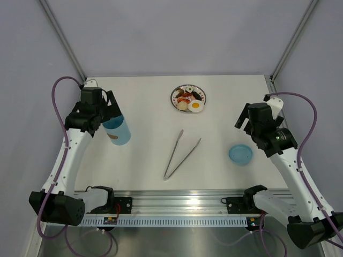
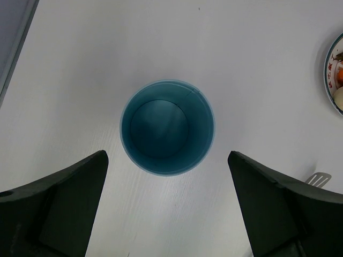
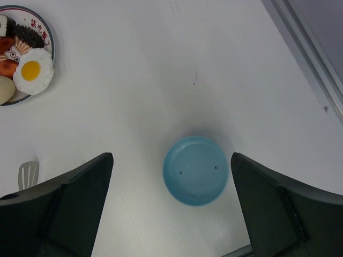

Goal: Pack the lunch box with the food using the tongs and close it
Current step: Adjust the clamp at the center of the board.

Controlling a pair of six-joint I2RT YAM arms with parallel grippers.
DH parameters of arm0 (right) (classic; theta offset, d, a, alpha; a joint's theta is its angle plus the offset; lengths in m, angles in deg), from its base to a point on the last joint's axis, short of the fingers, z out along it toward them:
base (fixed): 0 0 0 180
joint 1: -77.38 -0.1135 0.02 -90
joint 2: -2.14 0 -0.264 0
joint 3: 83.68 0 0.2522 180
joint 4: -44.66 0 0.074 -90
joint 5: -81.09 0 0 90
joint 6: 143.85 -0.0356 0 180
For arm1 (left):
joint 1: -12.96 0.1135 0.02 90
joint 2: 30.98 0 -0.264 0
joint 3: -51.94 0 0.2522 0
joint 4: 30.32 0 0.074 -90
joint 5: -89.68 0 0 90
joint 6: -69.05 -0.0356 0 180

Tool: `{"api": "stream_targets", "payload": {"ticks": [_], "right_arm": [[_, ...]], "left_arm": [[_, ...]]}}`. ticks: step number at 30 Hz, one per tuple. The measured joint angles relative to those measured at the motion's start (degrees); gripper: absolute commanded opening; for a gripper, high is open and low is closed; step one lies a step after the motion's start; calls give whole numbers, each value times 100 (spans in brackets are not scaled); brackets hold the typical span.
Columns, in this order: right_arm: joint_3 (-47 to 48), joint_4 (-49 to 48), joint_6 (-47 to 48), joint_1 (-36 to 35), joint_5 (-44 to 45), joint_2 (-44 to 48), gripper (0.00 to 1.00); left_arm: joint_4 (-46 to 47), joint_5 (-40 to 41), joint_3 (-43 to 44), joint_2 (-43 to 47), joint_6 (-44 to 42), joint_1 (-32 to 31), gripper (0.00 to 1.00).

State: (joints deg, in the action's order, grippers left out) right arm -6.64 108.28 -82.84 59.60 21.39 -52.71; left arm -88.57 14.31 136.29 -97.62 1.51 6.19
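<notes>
White tabletop [image 1: 144, 107] fills the scene, my two arms reaching over it from the near edge, one on each side.

My left gripper [image 2: 167, 153] hangs directly above the lunch box [image 2: 167, 127], fingers spread wide and touching nothing. The lunch box is a tall light-blue cylinder standing upright and uncovered on the left side of the table, and my left wrist camera looks straight down its mouth to the bare blue floor inside.

My right gripper [image 3: 171, 155] hovers on the far right, its fingers just as wide apart and gripping nothing.

The tongs [image 1: 179, 155] lie flat in the middle of the table, between the lunch box and the lid. They are slim silver metal in a narrow V, with the joined end toward my bases and the two tips pointing away toward the plate. Neither gripper touches them.

The plate [image 1: 174, 99], round with a red-patterned rim, sits toward the far edge beyond the tongs' tips and well apart from the lunch box.

The lid [image 3: 195, 170] — a round blue disc matching the lunch box — rests flat on the table beneath my right gripper, well apart from the lunch box it belongs to.

All the food is on the plate: a fried egg [image 3: 33, 70] with a yellow yolk on the near right side, red-orange pieces [image 1: 184, 98] beside it, and a dark roll [image 3: 27, 35] behind. The smaller bits are too small to sort out.
</notes>
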Motion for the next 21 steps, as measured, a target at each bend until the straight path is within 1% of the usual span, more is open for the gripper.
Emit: {"api": "stream_targets", "payload": {"ticks": [6,13,21], "right_arm": [[-66,2,-22,0,-15,-33,100],[-184,2,-20,0,-245,13,100],[-258,-2,-17,0,-448,52,99]], "left_arm": [[0,-74,24,-15,35,72,99],[-2,-173,31,-79,55,109,99],[0,-483,31,-149,195,291,99]]}}
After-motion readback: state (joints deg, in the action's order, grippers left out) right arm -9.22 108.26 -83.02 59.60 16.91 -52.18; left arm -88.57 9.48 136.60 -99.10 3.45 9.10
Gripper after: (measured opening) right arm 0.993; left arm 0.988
